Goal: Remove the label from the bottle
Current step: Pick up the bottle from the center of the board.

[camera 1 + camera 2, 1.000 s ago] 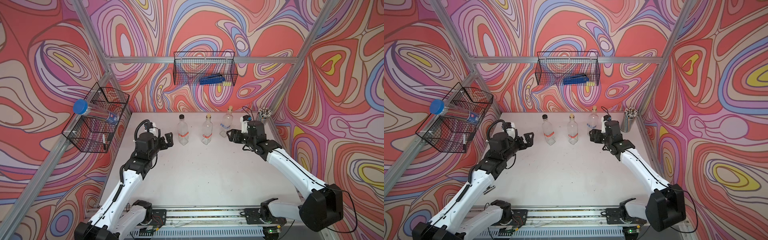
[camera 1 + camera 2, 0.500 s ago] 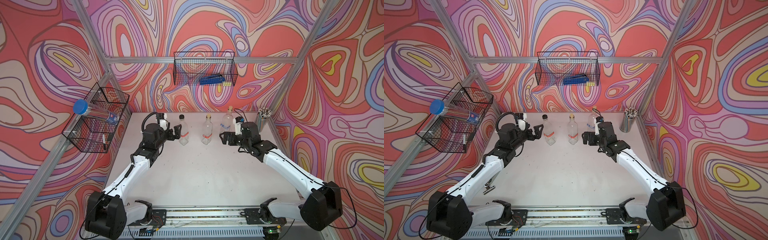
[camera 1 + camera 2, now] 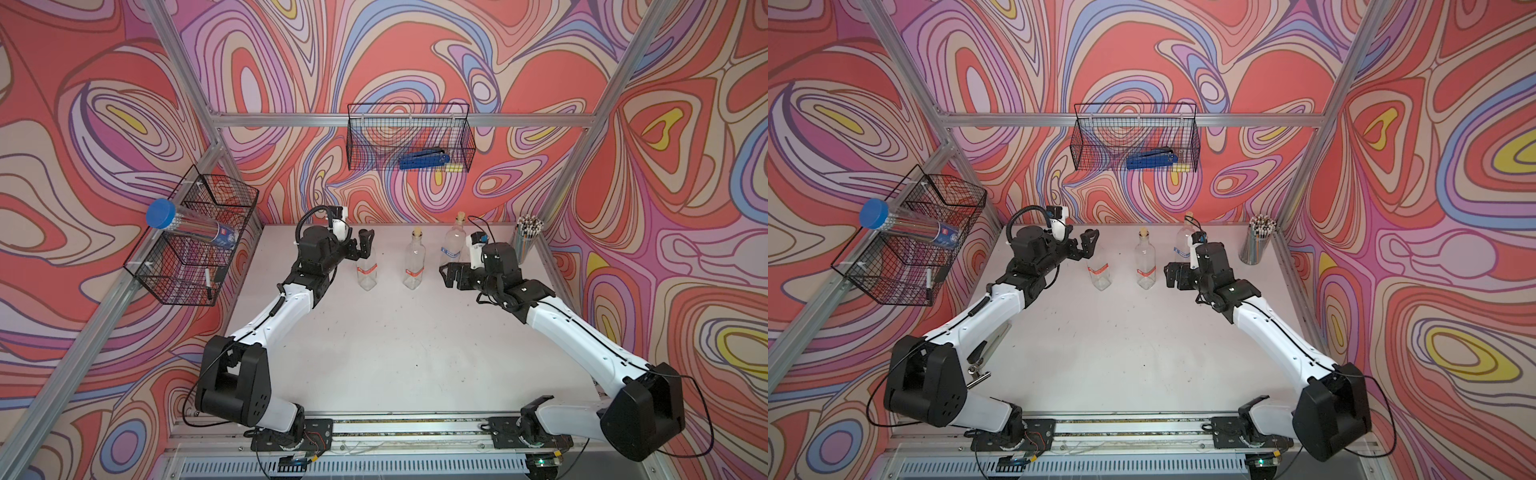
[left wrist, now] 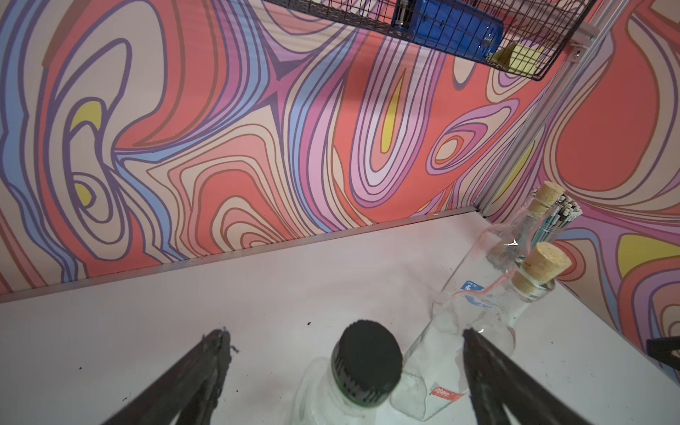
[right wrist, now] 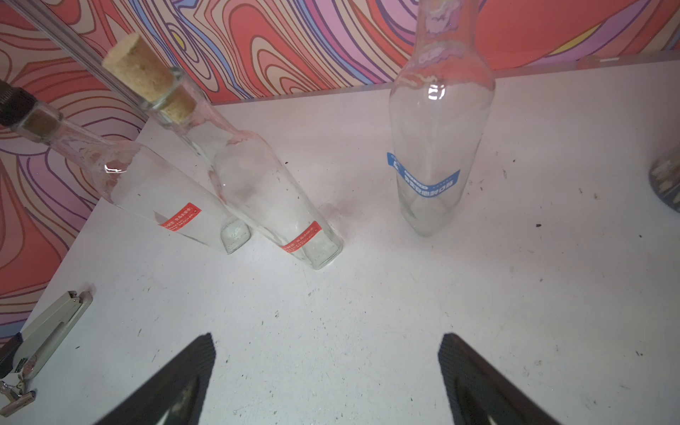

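You have three glass bottles upright in a row at the back of the desk (image 3: 395,340): a black-capped bottle (image 3: 366,274) with a red label (image 3: 366,270), a corked bottle (image 3: 413,266), and a blue-labelled bottle (image 3: 453,247). Your left claw (image 4: 344,335) is spread wide around the black cap, clear of both fingers, holding nothing. Your right claw (image 5: 326,338) is spread wide and empty near the blue-labelled bottle.

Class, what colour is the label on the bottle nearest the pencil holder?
Blue, with pale lettering; the label shows best in the right wrist view.
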